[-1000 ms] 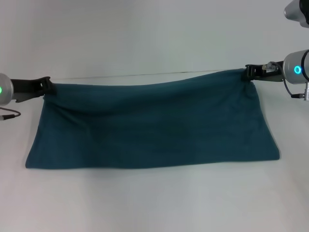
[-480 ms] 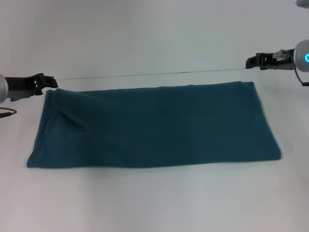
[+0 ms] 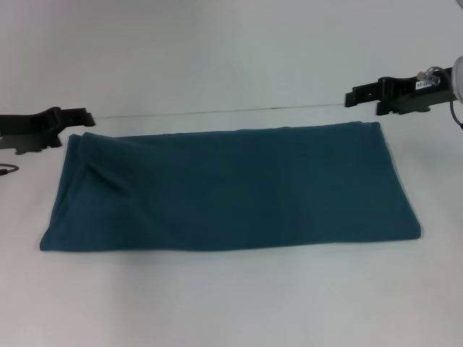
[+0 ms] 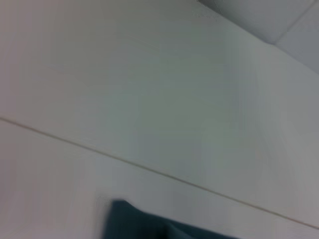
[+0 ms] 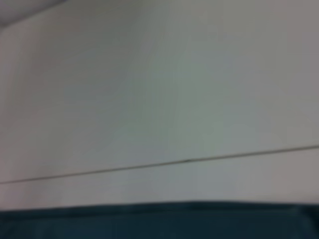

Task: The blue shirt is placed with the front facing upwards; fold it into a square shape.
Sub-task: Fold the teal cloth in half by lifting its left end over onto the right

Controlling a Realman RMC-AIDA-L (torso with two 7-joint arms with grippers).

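The white desk point(image 3: 231, 303) is bare along its near edge. Beyond that strip the blue shirt point(image 3: 231, 188) lies flat across the middle of the desk, folded into a long band that runs from the left side toward the right side; only plain teal cloth shows on its upper face. Its near edge is fairly straight, its right end flares slightly wider toward the near side, and soft creases run diagonally through its left end. A thin seam line point(image 3: 217, 112) crosses the desk from side to side just past the shirt's far edge. At that far edge, the left end effector point(image 3: 72, 119) hovers just beside the shirt's far-left corner, clear of the cloth and holding nothing; its jaws stand apart. The right end effector point(image 3: 365, 96) hangs just beyond the shirt's far-right corner, also apart from the cloth and empty, with its jaws also open. The left wrist view catches a dark teal corner of the shirt point(image 4: 144, 226) with the seam line beyond it, and the right wrist view shows the shirt's far edge point(image 5: 159, 219) as a band before the same line.
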